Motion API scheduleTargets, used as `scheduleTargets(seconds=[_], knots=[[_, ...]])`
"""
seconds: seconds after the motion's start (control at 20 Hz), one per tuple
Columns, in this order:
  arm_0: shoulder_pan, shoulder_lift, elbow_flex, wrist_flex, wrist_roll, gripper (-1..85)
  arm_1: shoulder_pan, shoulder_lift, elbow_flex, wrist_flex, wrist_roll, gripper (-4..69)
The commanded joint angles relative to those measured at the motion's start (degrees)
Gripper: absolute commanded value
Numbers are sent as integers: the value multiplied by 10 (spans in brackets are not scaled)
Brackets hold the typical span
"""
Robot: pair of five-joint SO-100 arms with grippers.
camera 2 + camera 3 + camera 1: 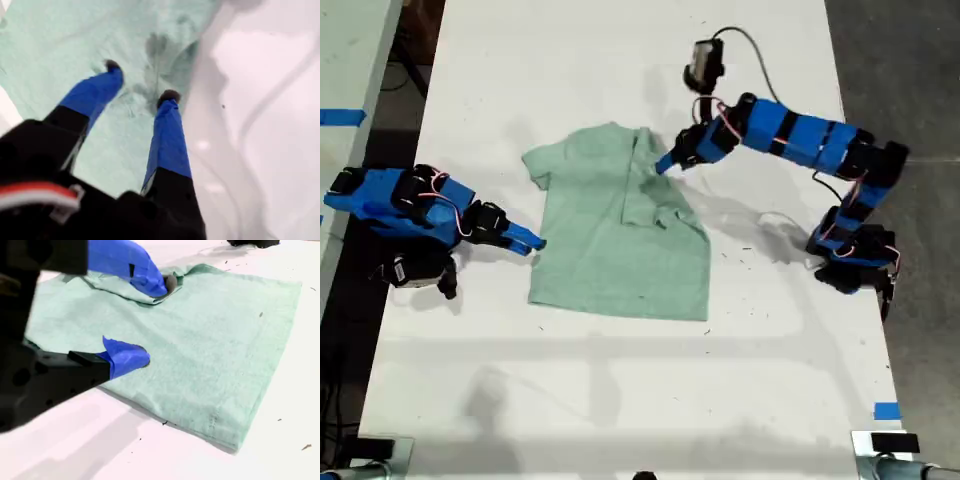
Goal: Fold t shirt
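The small pale mint-green cloth t-shirt (620, 225) lies near the middle of the white tabletop (620, 400), between the two blue arms; the sleeve side toward the exterior view's right looks already turned in over the body, leaving a raised ridge of doubled cloth, while the other sleeve lies spread flat. My first gripper (140, 82) is the one reaching in from the exterior view's right; its jaws stand apart with the tips down on or just above the cloth at that fold, holding nothing I can see. My second gripper (147, 322), at the exterior view's left, is also spread wide over the shirt's near edge, one finger (130, 357) low by the hem and empty. The risk I see is a tip dragging the loose flap as my first gripper leaves, undoing the fold. My second gripper could also pinch both layers, or push the thin cloth into a bunch and skew the shirt.
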Motion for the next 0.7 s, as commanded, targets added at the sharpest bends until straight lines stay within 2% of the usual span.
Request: scheduleTargets(seconds=[0.0, 0.15, 0.35, 0.5, 0.55, 0.65], knots=[[8, 4, 5, -12, -4, 184, 36, 264, 208, -21, 25, 12], [8, 4, 5, -12, -4, 184, 8, 439, 418, -40, 84, 12], [8, 4, 5, -12, -4, 184, -62, 651, 660, -107, 160, 12], [8, 4, 5, -12, -4, 184, -76, 859, 800, -84, 166, 12], [8, 4, 5, -12, -4, 184, -74, 965, 855, -54, 168, 12], [8, 4, 5, -12, -4, 184, -69, 1008, 913, -36, 191, 23]])
